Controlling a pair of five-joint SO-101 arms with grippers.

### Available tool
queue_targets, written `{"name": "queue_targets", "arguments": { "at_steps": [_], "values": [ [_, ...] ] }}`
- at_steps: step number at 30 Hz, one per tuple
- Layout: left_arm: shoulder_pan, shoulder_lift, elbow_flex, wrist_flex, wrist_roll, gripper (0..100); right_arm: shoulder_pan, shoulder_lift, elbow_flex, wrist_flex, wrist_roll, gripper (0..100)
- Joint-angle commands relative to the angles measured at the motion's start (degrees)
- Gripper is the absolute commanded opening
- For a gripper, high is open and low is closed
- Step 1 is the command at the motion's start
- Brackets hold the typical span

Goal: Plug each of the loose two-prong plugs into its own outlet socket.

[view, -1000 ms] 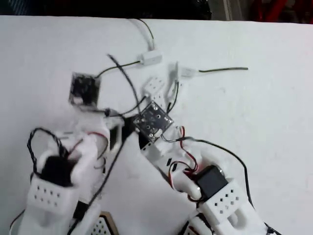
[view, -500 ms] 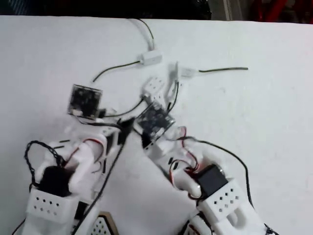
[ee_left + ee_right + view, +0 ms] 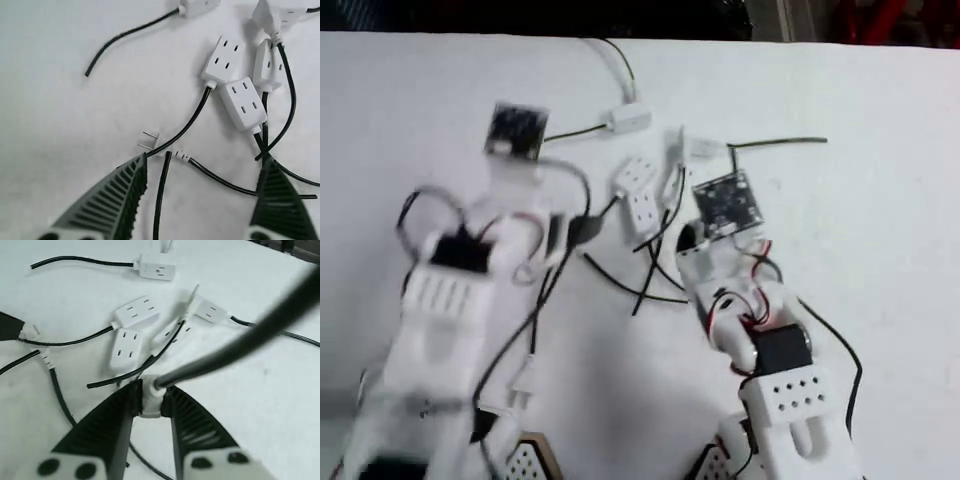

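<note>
My right gripper point(image 3: 150, 391) is shut on a white two-prong plug point(image 3: 150, 401) whose black cable point(image 3: 235, 347) runs off past the camera. It hovers close to two white outlet blocks point(image 3: 136, 312) point(image 3: 125, 348). My left gripper point(image 3: 205, 162) is open above the table, nothing between its ribbed fingers point(image 3: 120, 197). A loose white plug point(image 3: 153, 143) with two bare prongs lies just beyond one fingertip. Three outlet blocks point(image 3: 223, 59) point(image 3: 244, 98) point(image 3: 263, 62) sit farther out. From above, the outlet blocks point(image 3: 640, 190) lie between the left gripper point(image 3: 582, 228) and the right gripper point(image 3: 688, 240).
Two more white sockets on cables point(image 3: 626, 120) point(image 3: 702, 148) lie toward the back of the white table point(image 3: 880, 120). Black cables point(image 3: 640, 280) cross and tangle between the arms. The table's far left and far right hold nothing but bare surface.
The right arm has swung right and back with the plug in its grip, dragging its cable. The left arm has lifted and moved toward the back of the table.
</note>
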Motion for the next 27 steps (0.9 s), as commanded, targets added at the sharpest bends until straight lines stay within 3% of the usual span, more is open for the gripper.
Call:
{"name": "queue_targets", "arguments": {
  "at_steps": [1, 10, 18, 27],
  "values": [
    [2.2, 21.4, -16.8, 0.7, 4.7, 35, 3.1, -1.1, -0.5, -1.6, -0.4, 1.8],
    [3.6, 47.8, -38.5, 0.9, 12.5, 35, 4.3, -1.1, -0.5, -1.6, -0.4, 1.8],
    [8.9, 55.8, -44.9, 0.5, 12.7, 34, 9.7, -1.3, -0.9, -1.7, -0.4, 1.8],
    [10.2, 66.9, -53.5, 1.1, 12.7, 34, 9.3, -1.3, -0.9, -1.7, -0.4, 1.8]
  ]
}}
